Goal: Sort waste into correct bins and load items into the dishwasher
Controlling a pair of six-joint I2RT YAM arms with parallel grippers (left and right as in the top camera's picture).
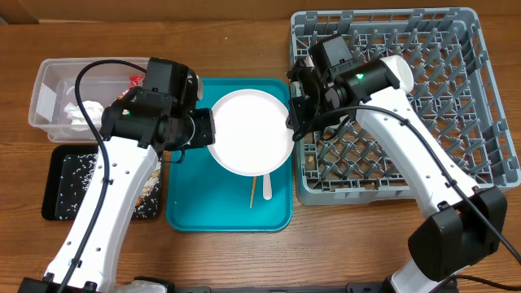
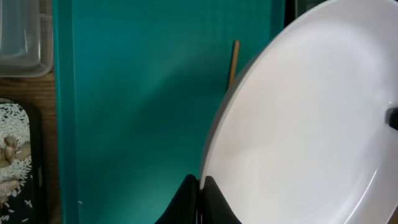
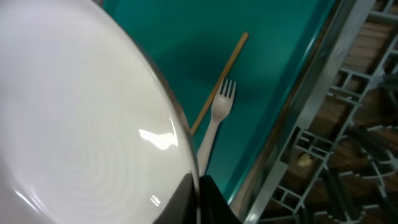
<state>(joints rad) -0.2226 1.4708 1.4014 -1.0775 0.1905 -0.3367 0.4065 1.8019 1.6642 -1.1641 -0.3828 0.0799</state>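
The white round plate (image 1: 251, 133) hangs tilted above the teal serving tray (image 1: 187, 203), held by both arms. My left gripper (image 1: 210, 134) is shut on its left rim, the jaws (image 2: 200, 186) pinching the plate's edge (image 2: 311, 124). My right gripper (image 1: 291, 126) is shut on the right rim (image 3: 198, 186), with the plate (image 3: 81, 112) filling the left half of that view. Under the plate, a white plastic fork (image 1: 267, 185) (image 3: 217, 115) and a wooden chopstick (image 1: 253, 192) (image 3: 221, 78) (image 2: 233, 62) lie on the tray. The grey dish rack (image 1: 456, 81) stands to the right.
A clear tub (image 1: 49, 81) at the far left holds crumpled napkins (image 1: 77, 114) and a red wrapper (image 1: 136, 80). In front of it lies a black tray (image 1: 61, 183) with rice and scraps (image 2: 15, 162). A white vessel (image 1: 399, 72) sits in the rack behind my right arm.
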